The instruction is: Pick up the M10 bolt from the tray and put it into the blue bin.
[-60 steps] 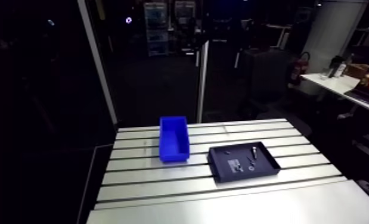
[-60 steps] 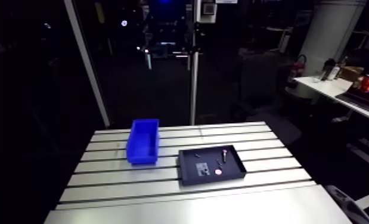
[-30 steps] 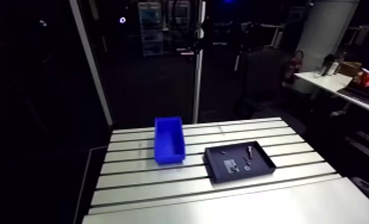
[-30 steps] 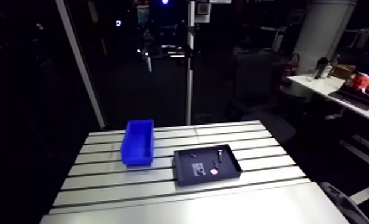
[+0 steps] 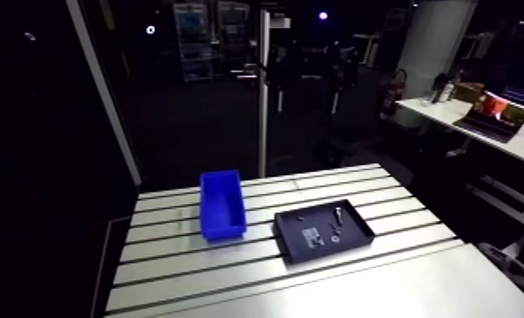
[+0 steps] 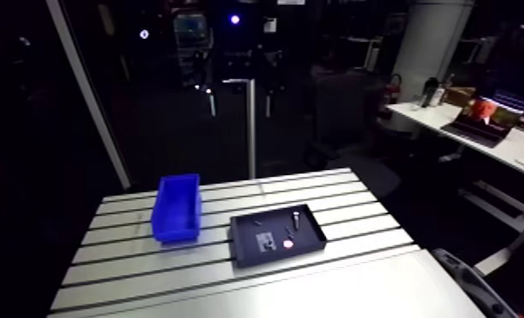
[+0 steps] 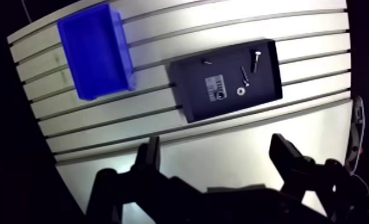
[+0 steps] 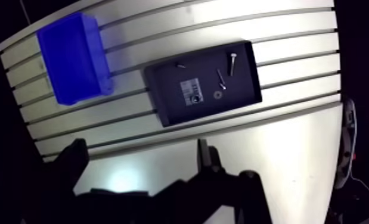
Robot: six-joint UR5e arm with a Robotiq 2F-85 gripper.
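Nothing on the counter (image 7: 252, 149) has moved since the earlier pictures; only the arm view has swung with the arm, so bin and tray sit further over in it while keeping their places relative to each other; the gripper (image 7: 215, 143) hangs high above the bare near part of the counter, its two dark fingers (image 7: 148, 158) spread wide with nothing between them; the M10 bolt (image 7: 256, 60) lies in the black tray (image 7: 189, 89), well ahead of the gripper and off toward the side away from the bin, in the tray's far corner close to the rim; its long axis runs nearly straight away from the gripper, crosswise to the counter's slots, head at the far end, so the fingers as they stand now would probably close across the shank with little turning of the wrist; it is a slim, bright metal piece, the largest in the tray; a smaller screw (image 7: 243, 74) and a washer (image 7: 240, 91) lie just beside it, near enough to be caught by mistake; the tray is shallow, matte and low-rimmed, with a pale label (image 7: 214, 84) on its floor; the blue bin (image 7: 91, 53), a deep open-topped plastic box, stands beside the tray, apart from it; the counter is brushed aluminium with parallel slots
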